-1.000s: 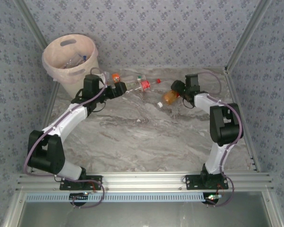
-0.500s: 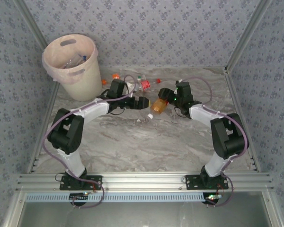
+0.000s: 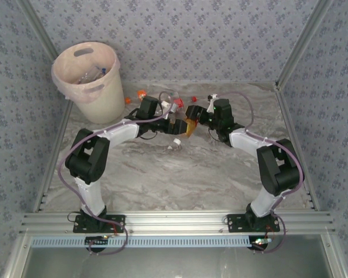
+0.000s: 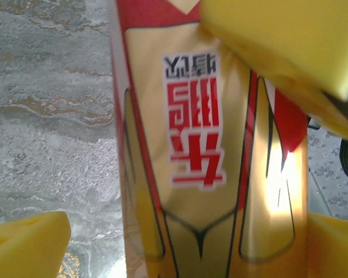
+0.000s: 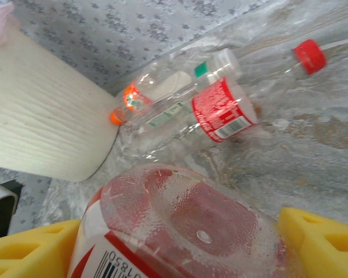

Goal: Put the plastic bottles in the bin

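Partly done: some bottles [image 3: 93, 72] are already seen inside the bin [image 3: 98, 98] at 10 o'clock. One copper-tinted bottle [image 3: 188, 126] with a red-and-yellow label is held just toward 12 o'clock from centre. It is clamped at its base end by the right jaws, set part-way closed. The left jaws are spread wide around its label, not gripping; a handover is judged likely. Several clear bottles [image 3: 177, 104] remain on the surface [image 3: 162, 174] at 12 o'clock.
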